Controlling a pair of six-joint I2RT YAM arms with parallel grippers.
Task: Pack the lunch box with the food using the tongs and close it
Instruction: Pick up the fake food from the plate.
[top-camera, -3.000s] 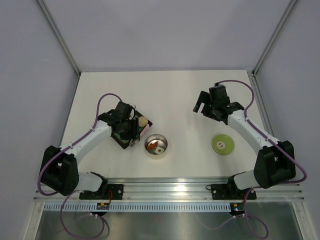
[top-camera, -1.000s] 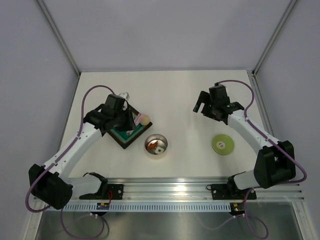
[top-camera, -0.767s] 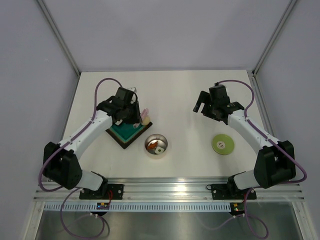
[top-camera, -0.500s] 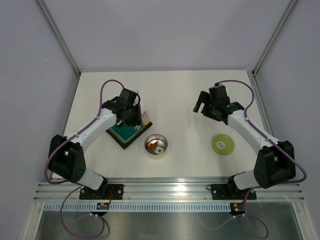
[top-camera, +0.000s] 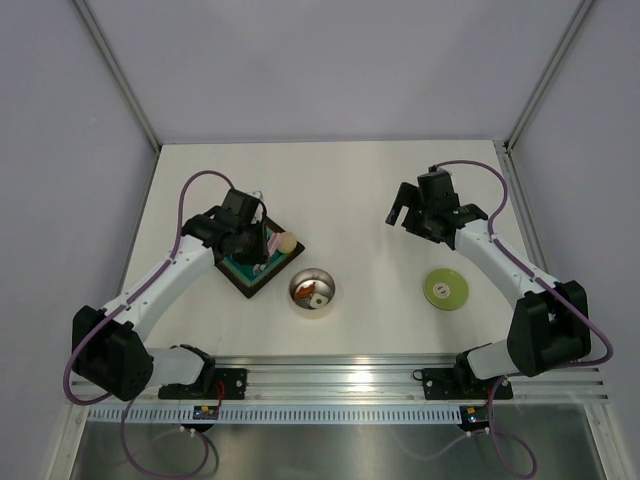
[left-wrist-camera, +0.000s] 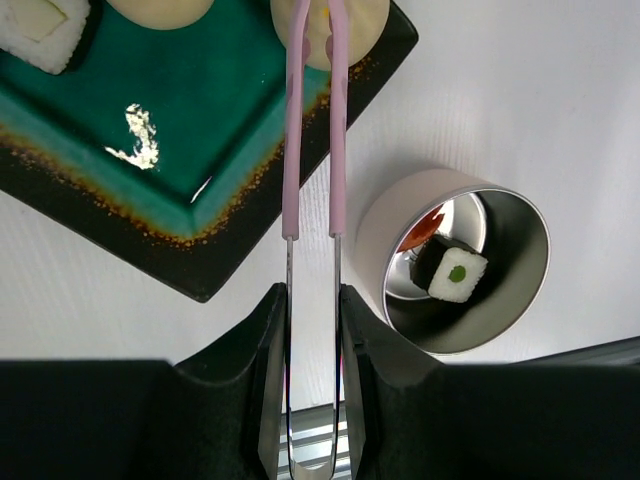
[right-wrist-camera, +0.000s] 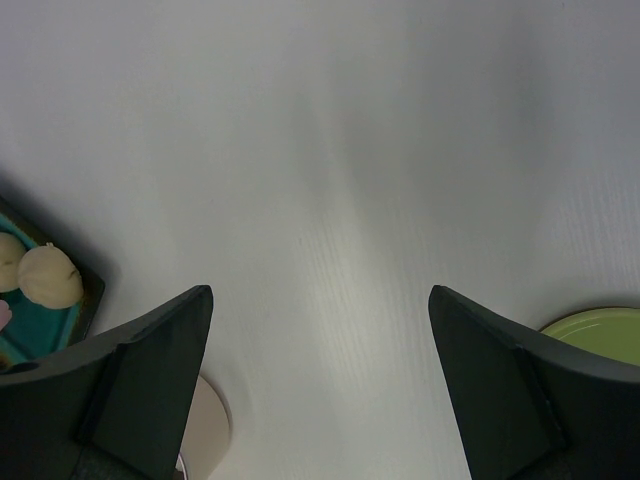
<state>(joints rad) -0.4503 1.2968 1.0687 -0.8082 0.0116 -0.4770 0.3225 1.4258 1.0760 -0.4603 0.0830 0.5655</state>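
My left gripper (top-camera: 248, 236) (left-wrist-camera: 311, 300) is shut on the tongs (left-wrist-camera: 313, 130), thin pale-pink arms on a metal spring end, held above the square dark tray (top-camera: 250, 274) (left-wrist-camera: 180, 130). Their nearly closed tips lie over a beige ball (left-wrist-camera: 355, 25) (top-camera: 287, 242) at the tray's corner; whether they pinch it I cannot tell. A second beige ball (left-wrist-camera: 160, 8) and a white cube (left-wrist-camera: 40, 25) also lie on the tray. The steel lunch box (top-camera: 312, 290) (left-wrist-camera: 395, 225) holds a white cube with a green dot (left-wrist-camera: 458, 272) and a red-orange bit (left-wrist-camera: 425, 225). Its green lid (top-camera: 445, 288) (right-wrist-camera: 600, 325) lies apart, right. My right gripper (top-camera: 405, 212) (right-wrist-camera: 320, 290) is open, empty.
The aluminium rail (top-camera: 340, 375) with both arm bases runs along the near edge. Grey walls and frame posts (top-camera: 120, 80) close in the table at the back and sides. The tray's corner with a beige ball (right-wrist-camera: 50, 275) shows at the left of the right wrist view.
My left gripper, still holding the tongs, has swung about over the tray and now sits slightly left and nearer than half a second ago. The right arm has not moved.
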